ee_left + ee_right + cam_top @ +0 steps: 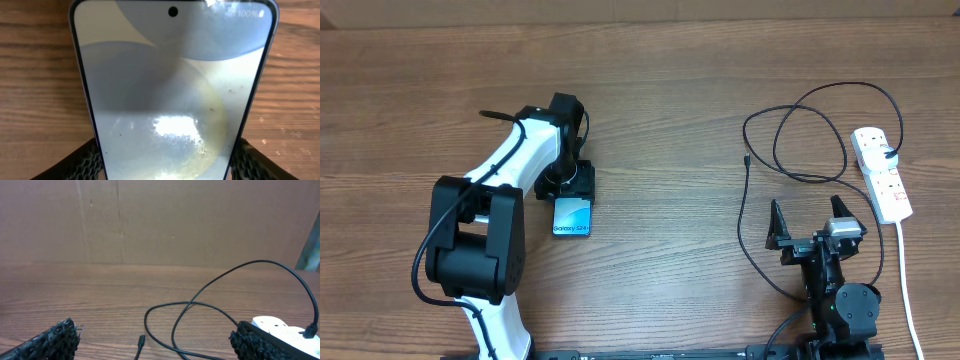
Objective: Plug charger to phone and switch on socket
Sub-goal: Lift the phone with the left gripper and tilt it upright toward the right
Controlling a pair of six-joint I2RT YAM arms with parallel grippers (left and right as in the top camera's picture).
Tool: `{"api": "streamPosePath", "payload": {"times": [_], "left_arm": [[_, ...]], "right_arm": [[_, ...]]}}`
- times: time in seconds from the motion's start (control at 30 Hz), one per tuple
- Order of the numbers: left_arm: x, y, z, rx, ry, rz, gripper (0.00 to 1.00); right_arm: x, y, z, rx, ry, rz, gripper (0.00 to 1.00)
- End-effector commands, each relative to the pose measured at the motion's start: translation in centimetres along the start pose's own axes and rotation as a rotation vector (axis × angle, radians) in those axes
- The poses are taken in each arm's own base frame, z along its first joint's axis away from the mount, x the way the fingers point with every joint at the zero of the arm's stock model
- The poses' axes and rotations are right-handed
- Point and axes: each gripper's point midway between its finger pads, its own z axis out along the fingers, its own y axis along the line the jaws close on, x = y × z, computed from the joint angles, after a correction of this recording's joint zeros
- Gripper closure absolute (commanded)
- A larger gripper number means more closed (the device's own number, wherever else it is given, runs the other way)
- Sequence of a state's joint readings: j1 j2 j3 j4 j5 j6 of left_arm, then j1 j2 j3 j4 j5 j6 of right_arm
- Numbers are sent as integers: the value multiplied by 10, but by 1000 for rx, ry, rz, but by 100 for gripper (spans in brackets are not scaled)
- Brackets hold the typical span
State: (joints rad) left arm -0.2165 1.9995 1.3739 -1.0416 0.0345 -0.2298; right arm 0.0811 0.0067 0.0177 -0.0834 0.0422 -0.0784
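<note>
Phone (172,90) pinched edgewise in the left gripper (167,152), far from the socket (882,172) — the right gripper (808,212), spread empty near it, likely takes the charger (747,170) tip next.

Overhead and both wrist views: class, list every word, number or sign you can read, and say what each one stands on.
"Galaxy S24+": on the light blue screen of the slim rectangular smartphone, overhead view.
"100%": at the top corner of that same screen, left wrist view; the small icons beside it are too blurred to read.
White elongated power strip with red switches: any markings are too small to read.
Right wrist view: no text.
</note>
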Motion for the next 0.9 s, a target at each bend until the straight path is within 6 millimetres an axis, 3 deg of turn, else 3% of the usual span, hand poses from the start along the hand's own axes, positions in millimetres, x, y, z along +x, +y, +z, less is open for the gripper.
{"api": "streamPosePath", "payload": {"times": [0.0, 0.33, 0.67, 0.87], "left_arm": [[-11, -11, -15, 53, -18, -4, 47], [-9, -49, -52, 257, 30, -33, 49], [10, -95, -77, 548, 160, -112, 48], [20, -118, -96, 716, 240, -140, 53]], "right_arm": [[4, -1, 1, 5, 8, -2, 0], [4, -1, 1, 5, 8, -2, 0], [4, -1, 1, 5, 8, -2, 0], [4, -1, 1, 5, 8, -2, 0]]}}
